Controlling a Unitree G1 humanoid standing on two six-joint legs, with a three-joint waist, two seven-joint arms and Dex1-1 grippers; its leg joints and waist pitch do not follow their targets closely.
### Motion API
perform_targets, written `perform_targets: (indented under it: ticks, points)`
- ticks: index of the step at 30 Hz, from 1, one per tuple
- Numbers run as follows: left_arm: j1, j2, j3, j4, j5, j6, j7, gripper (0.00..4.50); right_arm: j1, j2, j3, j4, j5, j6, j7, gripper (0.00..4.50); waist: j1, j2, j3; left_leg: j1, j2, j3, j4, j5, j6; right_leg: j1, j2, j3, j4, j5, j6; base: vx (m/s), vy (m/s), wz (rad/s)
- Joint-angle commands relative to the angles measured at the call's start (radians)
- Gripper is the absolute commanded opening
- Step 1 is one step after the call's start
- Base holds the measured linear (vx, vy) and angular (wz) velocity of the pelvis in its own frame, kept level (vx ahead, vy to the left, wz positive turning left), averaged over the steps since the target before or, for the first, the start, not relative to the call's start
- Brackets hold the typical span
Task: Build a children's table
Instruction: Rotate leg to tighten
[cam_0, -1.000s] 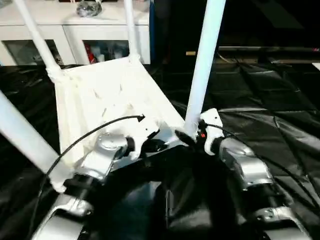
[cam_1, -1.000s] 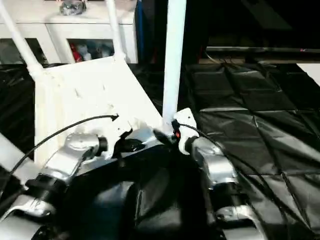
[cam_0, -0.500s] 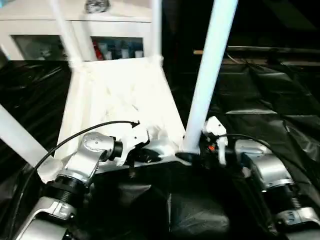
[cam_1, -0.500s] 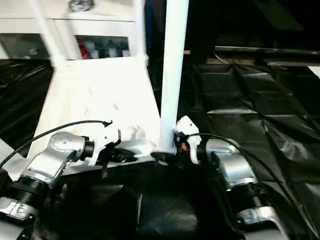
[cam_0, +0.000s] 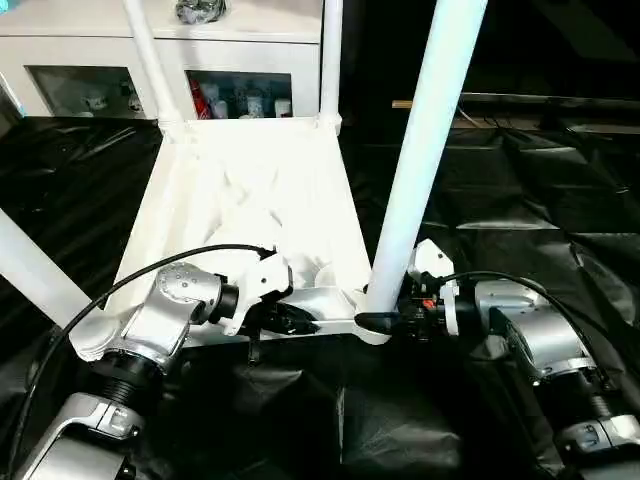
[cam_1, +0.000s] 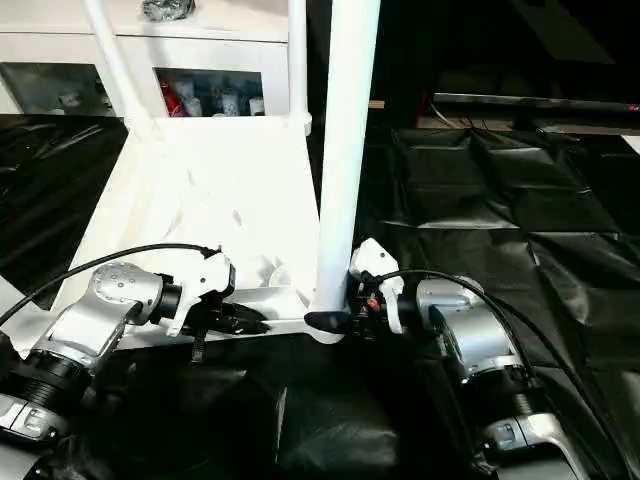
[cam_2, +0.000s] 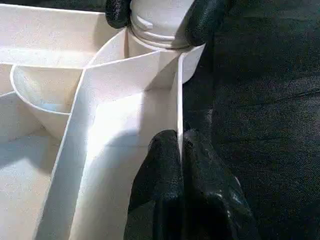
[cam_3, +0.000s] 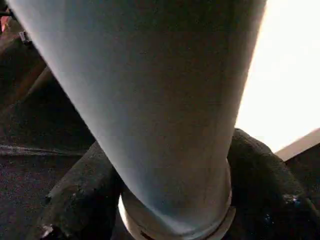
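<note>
The white tabletop (cam_0: 250, 190) lies underside up on black sheeting, with its legs standing in the corner sockets. My left gripper (cam_0: 300, 318) is shut on the thin rim wall at the near edge, with both black fingers (cam_2: 165, 165) pinching it. The near right leg (cam_0: 425, 150) rises from its corner socket. My right gripper (cam_0: 375, 322) is closed around that leg's base, with a finger (cam_3: 75, 200) pressed to each side. Two far legs (cam_0: 150, 60) (cam_0: 331, 55) and the near left leg (cam_0: 35, 270) also stand up.
A white cabinet (cam_0: 250, 40) with glass doors stands behind the tabletop. Crumpled black sheeting (cam_0: 520, 190) covers the floor all around. My silver forearms (cam_0: 540, 340) reach in from the near side.
The whole view has swung and tilted. My right gripper has come in to the near right leg's base and its fingers have drawn in around it. The left grip is unchanged.
</note>
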Motion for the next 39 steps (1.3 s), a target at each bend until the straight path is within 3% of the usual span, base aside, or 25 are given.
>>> perform_targets:
  ticks: [1,3,6,7,8,9,10,15,18,20,25,26,30,33,39]
  points:
    - [-0.016,-0.049,-0.009,-0.008,-0.013,-0.007,0.052,0.0,0.023,0.045,0.064,-0.038,0.032,0.01,0.031,2.62,-0.003,-0.007,-0.06,0.014,0.06,-0.012,-0.062,-0.134,0.069,0.044,-0.083,0.045,-0.064,-0.077,-0.261,0.0,0.0,0.0]
    - [-0.035,-0.091,0.009,0.013,-0.002,0.026,0.138,0.0,0.016,0.092,0.041,0.008,-0.005,0.01,-0.099,2.61,-0.001,-0.007,-0.057,0.015,0.06,-0.012,-0.064,-0.144,0.064,0.042,-0.083,0.046,-0.067,-0.093,-0.26,0.0,0.0,0.0]
    - [-0.06,-0.141,0.018,0.03,0.015,0.066,0.231,0.0,-0.005,0.172,-0.001,0.092,-0.047,-0.002,-0.305,2.61,-0.016,-0.007,-0.046,0.023,0.054,-0.018,-0.073,-0.241,0.007,0.036,-0.089,0.046,-0.087,-0.298,-0.225,0.0,0.0,0.0]
    - [-0.06,-0.141,0.018,0.03,0.015,0.066,0.231,0.0,-0.005,0.172,-0.001,0.092,-0.047,-0.002,-0.305,2.61,-0.021,-0.007,-0.046,0.025,0.053,-0.019,-0.075,-0.262,-0.002,0.033,-0.088,0.046,-0.092,-0.343,-0.213,-0.052,-0.004,-0.02]
    - [-0.073,-0.17,0.02,0.037,0.029,0.089,0.291,0.0,-0.015,0.222,-0.027,0.13,-0.058,0.007,-0.42,2.61,-0.03,-0.007,-0.046,0.02,0.055,-0.023,-0.078,-0.276,-0.011,0.036,-0.088,0.048,-0.096,-0.38,-0.186,0.0,0.0,0.0]
    - [-0.083,-0.193,0.023,0.042,0.036,0.103,0.333,0.0,-0.024,0.256,-0.042,0.151,-0.062,0.009,-0.488,2.61,-0.033,-0.002,-0.043,0.022,0.055,-0.023,-0.08,-0.288,-0.015,0.03,-0.086,0.049,-0.096,-0.387,-0.184,0.0,0.0,0.0]
    - [-0.085,-0.196,0.023,0.043,0.037,0.105,0.34,0.0,-0.026,0.261,-0.044,0.154,-0.063,0.01,-0.498,2.61,-0.042,-0.005,-0.042,0.024,0.052,-0.026,-0.081,-0.318,-0.023,0.029,-0.086,0.047,-0.101,-0.424,-0.175,0.0,0.0,0.0]
    - [-0.107,-0.278,0.043,0.052,0.049,0.145,0.47,0.0,-0.057,0.356,-0.072,0.193,-0.071,0.012,-0.645,2.61,-0.047,-0.005,-0.046,0.021,0.05,-0.025,-0.078,-0.298,-0.011,0.028,-0.085,0.05,-0.103,-0.394,-0.169,0.0,0.0,0.0]
    - [-0.1,-0.321,0.031,0.036,0.058,0.147,0.494,0.0,-0.062,0.391,-0.039,0.188,-0.089,-0.037,-0.626,2.61,-0.048,-0.005,-0.048,0.017,0.05,-0.023,-0.078,-0.269,0.002,0.033,-0.083,0.05,-0.098,-0.333,-0.182,0.0,0.0,0.0]
    - [-0.089,-0.326,0.021,0.017,0.05,0.152,0.482,0.0,-0.058,0.392,-0.041,0.178,-0.08,-0.046,-0.609,3.31,-0.044,-0.006,-0.052,0.015,0.05,-0.021,-0.075,-0.235,0.019,0.037,-0.084,0.051,-0.093,-0.279,-0.192,0.0,0.0,0.0]
    - [-0.067,-0.298,-0.002,-0.014,0.035,0.127,0.405,0.0,-0.056,0.353,-0.039,0.16,-0.065,-0.042,-0.564,3.6,-0.043,-0.003,-0.054,0.012,0.051,-0.019,-0.073,-0.188,0.04,0.041,-0.082,0.049,-0.084,-0.184,-0.219,0.0,0.0,0.0]
    - [-0.055,-0.274,-0.012,-0.028,0.028,0.117,0.358,0.0,-0.049,0.32,-0.027,0.138,-0.057,-0.043,-0.507,3.6,-0.042,-0.004,-0.056,0.01,0.051,-0.019,-0.07,-0.185,0.049,0.047,-0.082,0.048,-0.082,-0.164,-0.223,0.0,0.0,0.0]
    - [-0.022,-0.195,-0.034,-0.066,0.006,0.089,0.216,0.0,-0.021,0.205,0.021,0.069,-0.04,-0.051,-0.306,3.6,-0.039,-0.003,-0.061,0.006,0.052,-0.017,-0.064,-0.133,0.089,0.05,-0.081,0.047,-0.07,-0.059,-0.249,0.0,0.0,0.0]
    - [-0.012,-0.145,-0.038,-0.074,-0.003,0.07,0.139,0.0,-0.008,0.131,0.039,0.03,-0.022,-0.038,-0.183,3.6,-0.035,-0.002,-0.057,0.01,0.055,-0.015,-0.064,-0.153,0.092,0.046,-0.081,0.046,-0.073,-0.075,-0.263,0.0,0.0,0.0]
    - [-0.014,-0.073,-0.035,-0.057,-0.007,0.036,0.047,0.0,-0.005,0.046,0.057,0.0,-0.004,-0.024,-0.039,3.6,-0.026,-0.001,-0.054,0.014,0.059,-0.015,-0.068,-0.201,0.065,0.042,-0.081,0.046,-0.078,-0.161,-0.251,0.0,0.0,0.0]
